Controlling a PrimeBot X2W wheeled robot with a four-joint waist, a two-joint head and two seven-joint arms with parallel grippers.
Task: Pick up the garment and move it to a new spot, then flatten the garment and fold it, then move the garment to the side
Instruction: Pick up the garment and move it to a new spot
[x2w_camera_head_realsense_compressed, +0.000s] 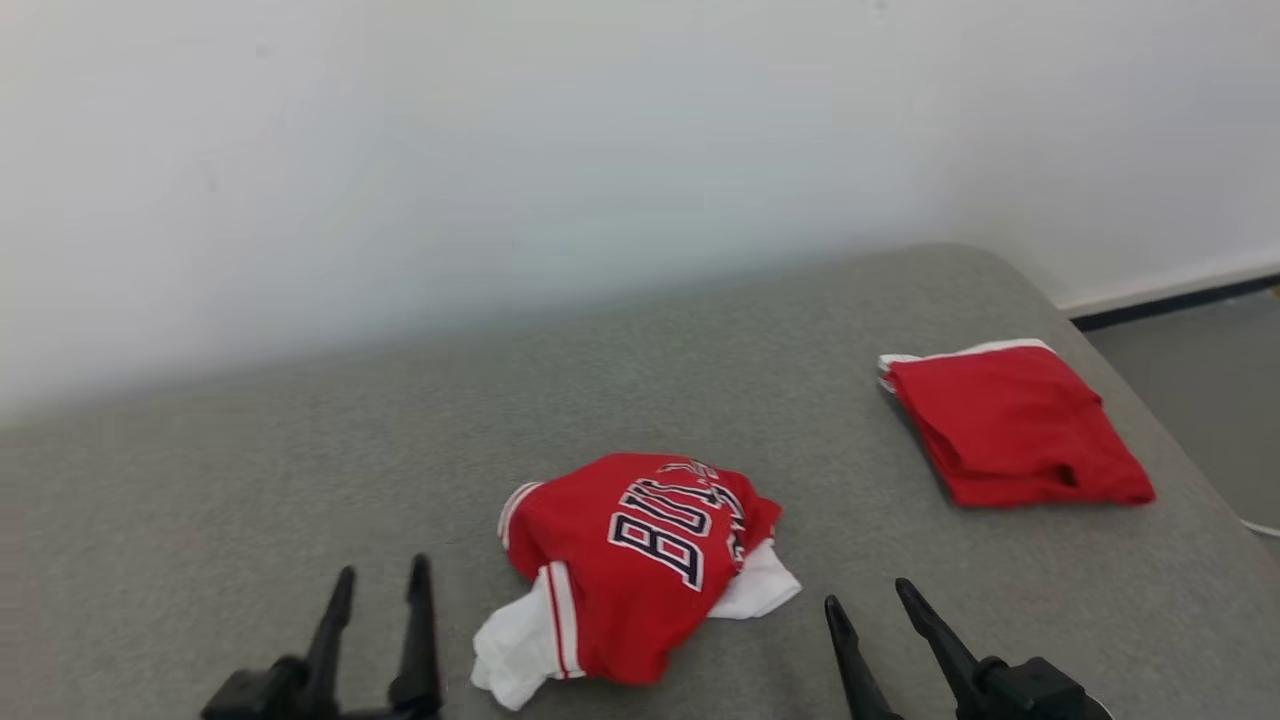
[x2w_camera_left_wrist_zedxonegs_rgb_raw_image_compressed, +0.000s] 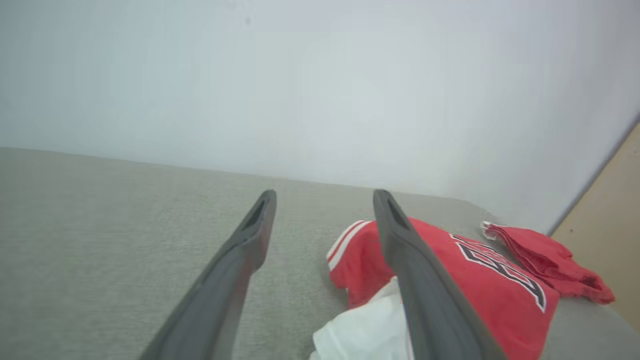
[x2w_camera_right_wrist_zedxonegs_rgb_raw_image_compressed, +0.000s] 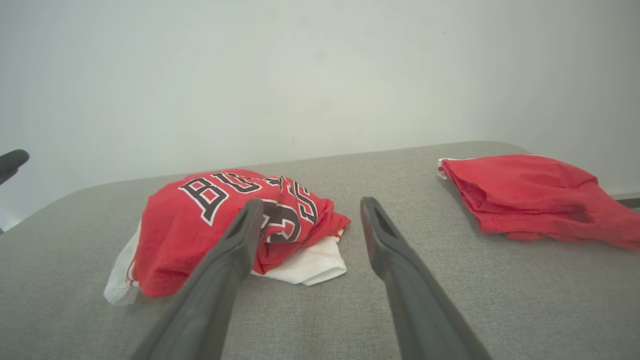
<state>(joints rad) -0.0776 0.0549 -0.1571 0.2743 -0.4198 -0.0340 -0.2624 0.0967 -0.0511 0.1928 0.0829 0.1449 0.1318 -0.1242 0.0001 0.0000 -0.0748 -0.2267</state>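
A crumpled red and white garment (x2w_camera_head_realsense_compressed: 628, 560) with dark lettering lies bunched near the front middle of the grey surface (x2w_camera_head_realsense_compressed: 300, 480). My left gripper (x2w_camera_head_realsense_compressed: 380, 580) stands open just left of it, nothing between its fingers. Open as well, my right gripper (x2w_camera_head_realsense_compressed: 870, 600) sits just right of it. In the left wrist view the garment (x2w_camera_left_wrist_zedxonegs_rgb_raw_image_compressed: 490, 285) lies behind the right finger of the left gripper (x2w_camera_left_wrist_zedxonegs_rgb_raw_image_compressed: 324, 197). In the right wrist view the garment (x2w_camera_right_wrist_zedxonegs_rgb_raw_image_compressed: 200, 220) is left of and behind the right gripper (x2w_camera_right_wrist_zedxonegs_rgb_raw_image_compressed: 310, 205).
A folded red cloth (x2w_camera_head_realsense_compressed: 1015, 425) rests near the right edge of the surface, also seen as the folded cloth (x2w_camera_right_wrist_zedxonegs_rgb_raw_image_compressed: 530, 197) and the red cloth (x2w_camera_left_wrist_zedxonegs_rgb_raw_image_compressed: 547, 260). A pale wall (x2w_camera_head_realsense_compressed: 500, 150) backs the surface. Floor (x2w_camera_head_realsense_compressed: 1200, 390) drops away at right.
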